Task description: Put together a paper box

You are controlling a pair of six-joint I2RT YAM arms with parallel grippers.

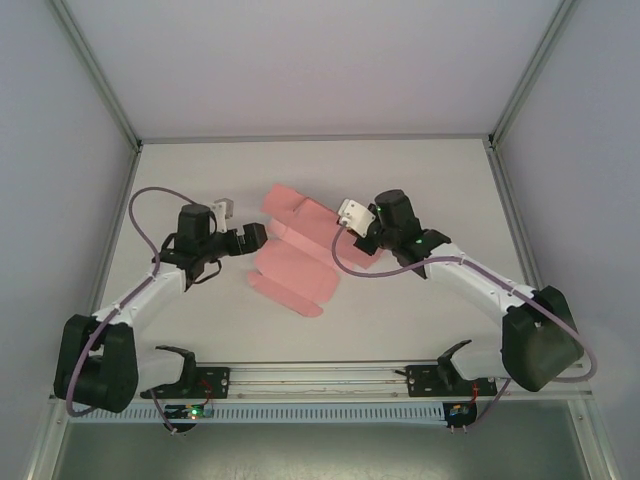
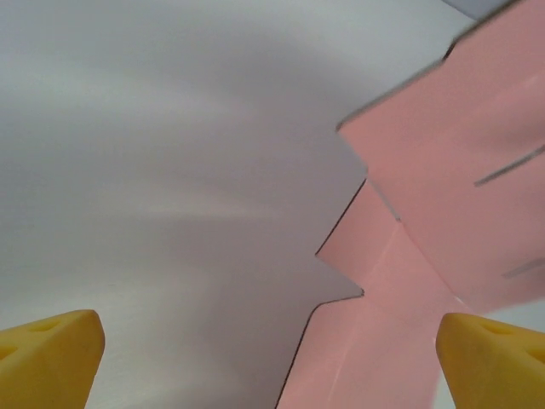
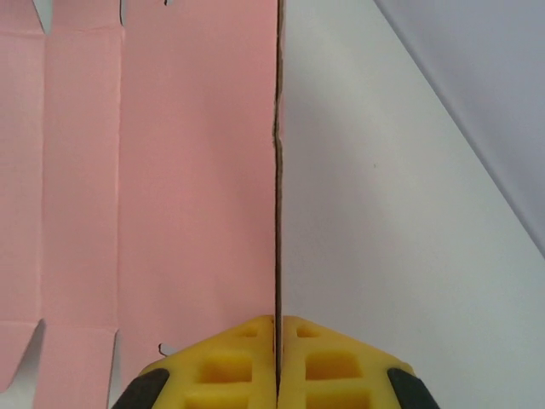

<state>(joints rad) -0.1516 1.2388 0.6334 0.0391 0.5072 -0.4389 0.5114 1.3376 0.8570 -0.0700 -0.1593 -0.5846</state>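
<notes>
Flat pink die-cut paper box sheet point(image 1: 297, 258) lies mid surface point(image 1: 440, 180). Right tool point(image 3: 278, 345) is clamped on the sheet's right edge. Left tool point(image 1: 256, 238) is spread open just beside its left flaps.

Pink paper box point(image 1: 300, 265), seemingly plain; white table point(image 1: 450, 190).

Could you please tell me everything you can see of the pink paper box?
The paper box is a pink thin-card die-cut sheet, not yet a box, with creased panels, notched flaps and short slits. It lies mostly flat on the white table between the arms. The right gripper is shut on one panel, which shows edge-on between its yellow pads. The left gripper is open beside the sheet's left flaps, not gripping it.
</notes>
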